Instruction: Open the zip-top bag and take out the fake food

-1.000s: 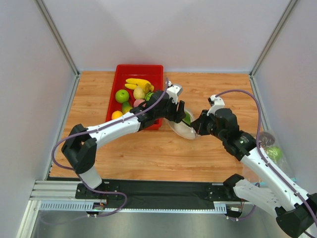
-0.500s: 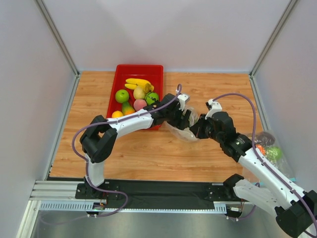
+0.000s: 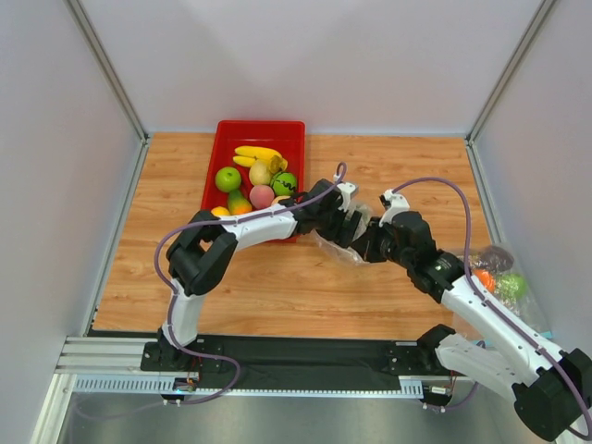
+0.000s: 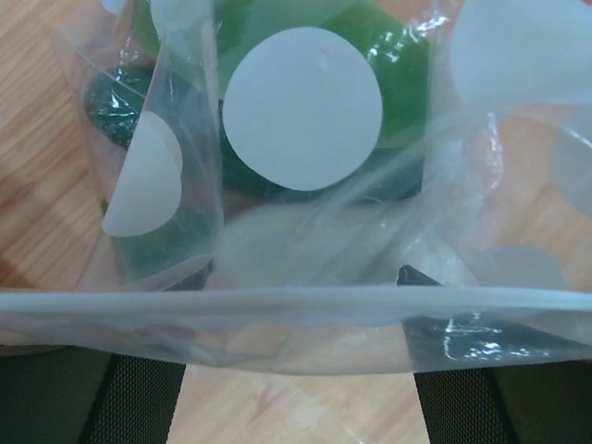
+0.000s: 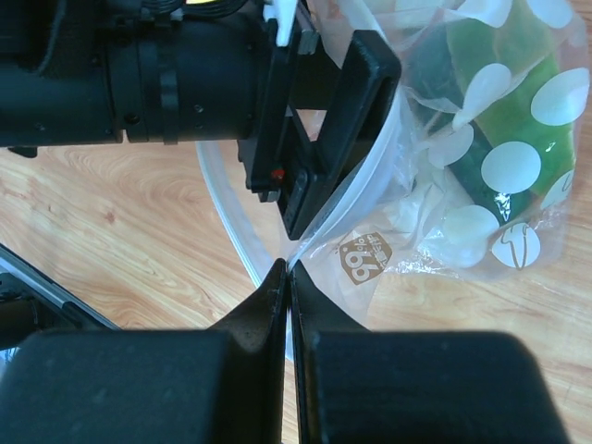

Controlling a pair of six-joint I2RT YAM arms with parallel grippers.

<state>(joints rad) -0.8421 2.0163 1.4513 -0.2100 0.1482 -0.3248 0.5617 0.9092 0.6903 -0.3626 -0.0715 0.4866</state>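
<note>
Fingertips of the right gripper (image 5: 287, 277) are pressed flat together at the lower middle of its wrist view, with a fold of the zip-top bag (image 5: 444, 231) nipped between them at its clear rim. Just above, the left gripper (image 5: 338, 139) comes in from the upper left with its jaws parted, and the bag's rim curves round its lower finger. In its own view the two fingers (image 4: 139, 402) sit wide apart at the bottom corners with the zip strip stretched across in front of them. I cannot tell whether they press on the plastic. The fake food (image 5: 518, 120) is inside the bag, with bright and dark green pieces and something pale behind the white dots. From overhead both grippers meet at mid-frame over the bag (image 3: 333, 248), which lies on the wooden table (image 3: 277, 287) just right of the red tray (image 3: 211, 166) of fruit.
</note>
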